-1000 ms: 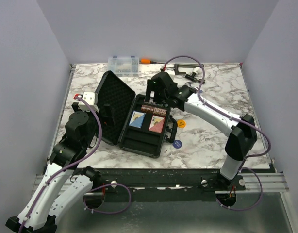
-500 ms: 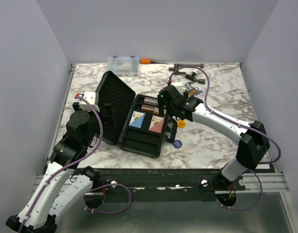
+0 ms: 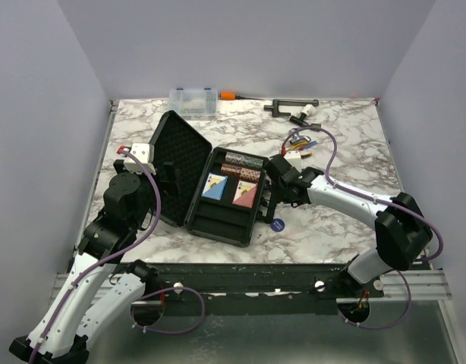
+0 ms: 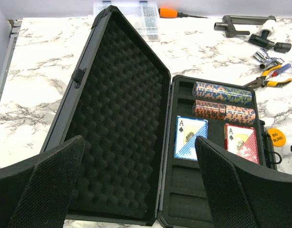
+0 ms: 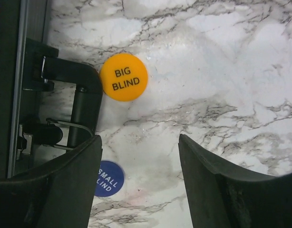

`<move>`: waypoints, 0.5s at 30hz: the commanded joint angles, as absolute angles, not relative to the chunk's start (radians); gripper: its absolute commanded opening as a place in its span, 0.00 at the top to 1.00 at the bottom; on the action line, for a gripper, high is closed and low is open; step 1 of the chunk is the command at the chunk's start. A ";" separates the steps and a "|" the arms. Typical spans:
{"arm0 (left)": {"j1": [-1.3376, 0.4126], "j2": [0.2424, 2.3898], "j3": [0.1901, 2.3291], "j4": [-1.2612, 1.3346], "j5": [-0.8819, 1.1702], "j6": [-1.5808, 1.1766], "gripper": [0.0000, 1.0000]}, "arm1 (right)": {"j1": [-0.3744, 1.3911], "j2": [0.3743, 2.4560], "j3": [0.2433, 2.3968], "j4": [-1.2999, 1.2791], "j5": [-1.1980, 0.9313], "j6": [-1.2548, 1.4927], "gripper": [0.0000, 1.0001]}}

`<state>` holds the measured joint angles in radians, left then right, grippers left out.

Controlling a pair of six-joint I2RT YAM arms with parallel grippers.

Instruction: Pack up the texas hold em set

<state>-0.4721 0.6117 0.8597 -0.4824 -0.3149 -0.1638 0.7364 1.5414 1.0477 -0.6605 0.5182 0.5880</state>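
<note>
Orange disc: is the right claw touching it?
Apart. The right wrist view shows the whole orange disc lying flat, with bare table between it and the open right gripper.

Plain lavender walls (image 3: 240,45) enclose a marble-patterned table (image 3: 347,144).

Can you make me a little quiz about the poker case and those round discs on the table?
1. True or false: the BIG BLIND disc lies inside the black case.
2. What colour is the SMALL BLIND disc? A red, B blue, C green.
3. Fill in the gap: the right tool hangs over the marble table with its fingers ____ and nothing between them.

Key
1. False: it lies on the table, just outside the case.
2. B
3. open
</note>
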 commanded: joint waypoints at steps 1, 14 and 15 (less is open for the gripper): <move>-0.465 0.614 0.864 -0.495 -0.305 -0.167 0.03 | 0.739 1.548 1.015 -0.622 0.467 0.593 0.33; -0.465 0.617 0.862 -0.495 -0.310 -0.167 0.03 | 0.739 1.643 1.046 -0.474 0.253 0.520 0.36; -0.464 0.619 0.862 -0.495 -0.310 -0.167 0.03 | 0.739 1.657 1.052 -0.465 0.241 0.518 0.36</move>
